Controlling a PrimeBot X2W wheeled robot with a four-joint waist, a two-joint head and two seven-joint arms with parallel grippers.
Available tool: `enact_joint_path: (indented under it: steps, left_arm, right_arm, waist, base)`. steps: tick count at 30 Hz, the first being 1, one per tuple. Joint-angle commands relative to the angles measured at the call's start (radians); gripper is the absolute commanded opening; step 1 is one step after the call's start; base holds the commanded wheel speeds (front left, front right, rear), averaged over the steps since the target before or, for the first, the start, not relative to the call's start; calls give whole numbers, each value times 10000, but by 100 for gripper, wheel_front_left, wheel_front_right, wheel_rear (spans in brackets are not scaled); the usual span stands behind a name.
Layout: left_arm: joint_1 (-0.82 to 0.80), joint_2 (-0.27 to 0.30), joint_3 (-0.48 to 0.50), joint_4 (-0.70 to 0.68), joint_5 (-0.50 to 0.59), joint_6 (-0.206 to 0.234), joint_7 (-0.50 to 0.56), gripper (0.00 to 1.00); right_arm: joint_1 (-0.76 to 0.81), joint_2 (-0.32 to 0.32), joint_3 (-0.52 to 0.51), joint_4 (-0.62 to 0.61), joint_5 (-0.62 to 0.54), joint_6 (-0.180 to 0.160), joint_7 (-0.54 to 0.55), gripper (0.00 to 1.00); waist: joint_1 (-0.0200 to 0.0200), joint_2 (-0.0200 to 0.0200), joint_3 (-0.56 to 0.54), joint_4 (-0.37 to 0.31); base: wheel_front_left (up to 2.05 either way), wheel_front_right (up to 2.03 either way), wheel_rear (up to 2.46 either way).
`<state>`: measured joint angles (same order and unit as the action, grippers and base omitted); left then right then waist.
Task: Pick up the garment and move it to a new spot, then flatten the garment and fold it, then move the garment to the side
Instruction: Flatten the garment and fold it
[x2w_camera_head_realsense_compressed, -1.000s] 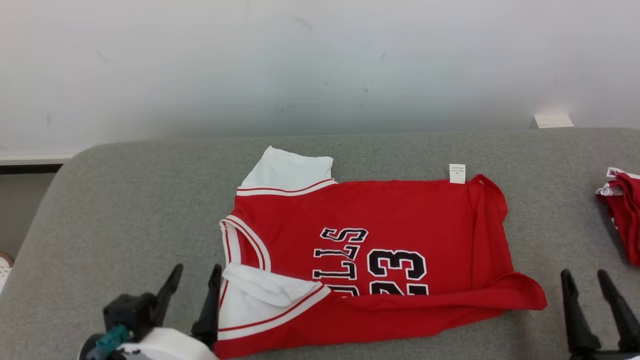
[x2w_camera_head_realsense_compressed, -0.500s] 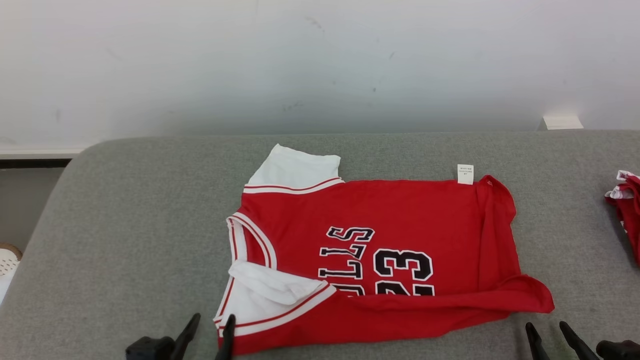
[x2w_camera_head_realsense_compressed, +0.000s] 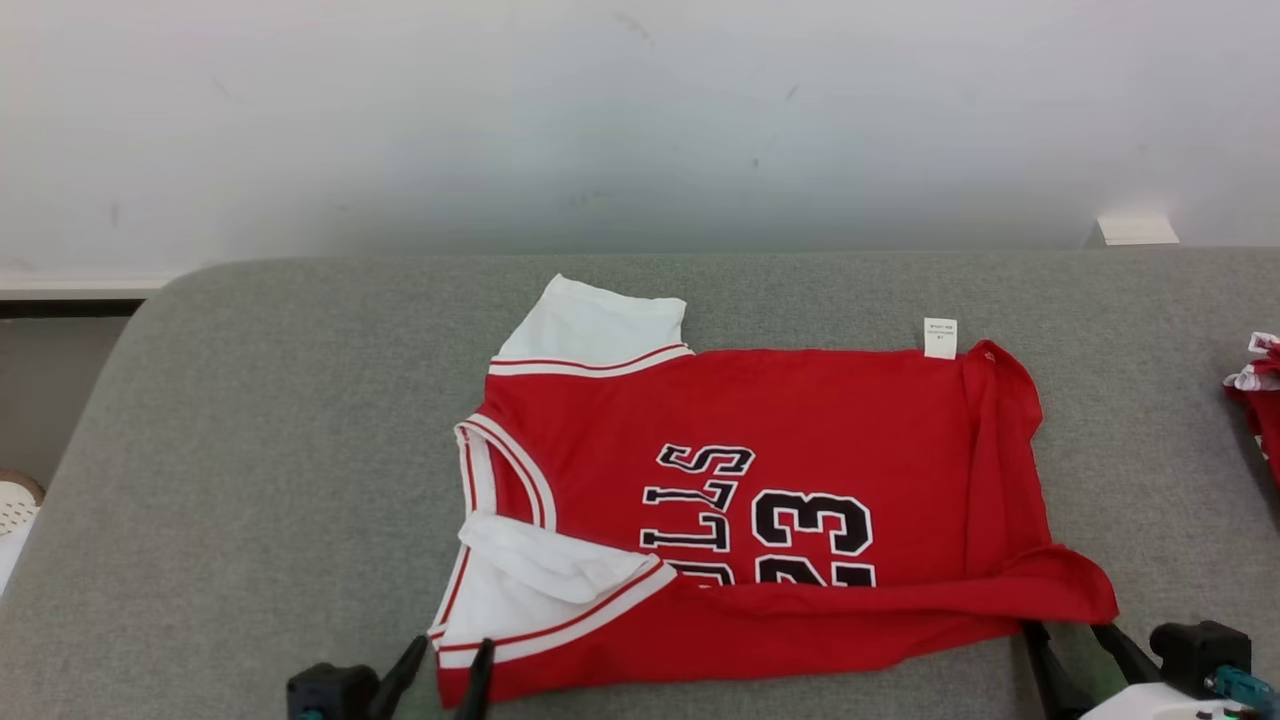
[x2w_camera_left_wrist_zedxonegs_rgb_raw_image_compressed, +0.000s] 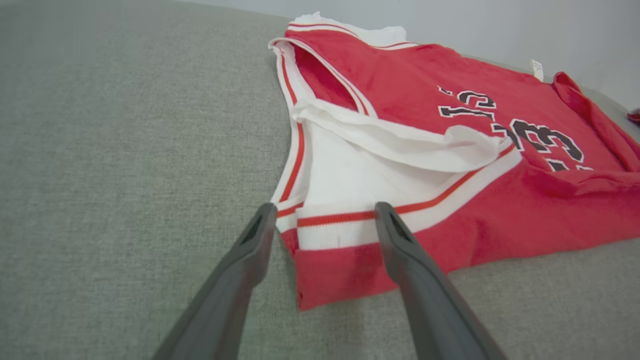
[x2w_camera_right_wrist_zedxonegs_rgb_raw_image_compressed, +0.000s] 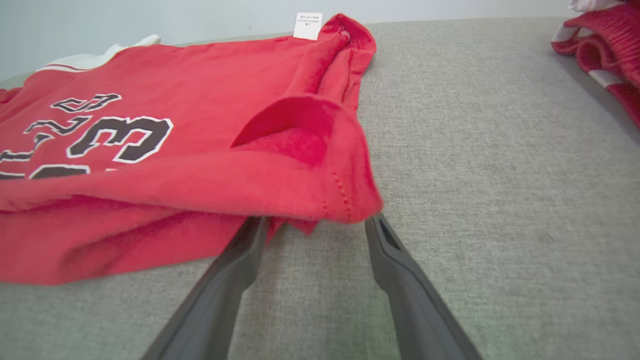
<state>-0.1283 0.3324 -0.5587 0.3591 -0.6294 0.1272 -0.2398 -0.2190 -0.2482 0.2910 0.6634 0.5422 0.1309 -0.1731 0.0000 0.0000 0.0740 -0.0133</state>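
The garment (x2w_camera_head_realsense_compressed: 800, 430) is a red jersey with white sleeves and black lettering, lying on the grey padded surface (x2w_camera_head_realsense_compressed: 250, 450), its near edge folded over. My left gripper (x2w_camera_head_realsense_compressed: 450, 650) is open at the garment's near left corner. In the left wrist view that gripper (x2w_camera_left_wrist_zedxonegs_rgb_raw_image_compressed: 325, 222) has the red and white striped corner (x2w_camera_left_wrist_zedxonegs_rgb_raw_image_compressed: 340, 250) between its fingertips. My right gripper (x2w_camera_head_realsense_compressed: 1068, 640) is open at the near right corner. In the right wrist view this gripper (x2w_camera_right_wrist_zedxonegs_rgb_raw_image_compressed: 315, 222) has its tips just under the overhanging red hem (x2w_camera_right_wrist_zedxonegs_rgb_raw_image_compressed: 320, 190).
Another red and white garment (x2w_camera_head_realsense_compressed: 1258, 400) lies at the right edge, also in the right wrist view (x2w_camera_right_wrist_zedxonegs_rgb_raw_image_compressed: 600, 55). A pale wall (x2w_camera_head_realsense_compressed: 640, 120) rises behind the padded surface, whose rounded left end (x2w_camera_head_realsense_compressed: 120, 340) drops off. A white object (x2w_camera_head_realsense_compressed: 15, 505) sits low at the left.
The camera has shifted slightly. Both grippers have dropped lower in the head view. The right one has come in leftward to the hem corner, the left one to the near left corner. Both stay open.
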Motion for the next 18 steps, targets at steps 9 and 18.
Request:
enact_joint_path:
  steps: [9, 18]
  left_arm:
    - [-240, -5, -68, 581, -378, 40, 760, 100]
    - [-207, -43, -147, 512, -773, 4, 1717, 100]
  right_arm:
    - [-1012, 114, 837, 1106, 589, -5, -55, 100]
    - [-1449, 93, 1595, 1728, 1297, -5, -32, 0]
  waist:
    - [0, 0, 145, 12]
    - [0, 0, 76, 53]
  base:
    - [0, 0, 0]
    - [0, 0, 0]
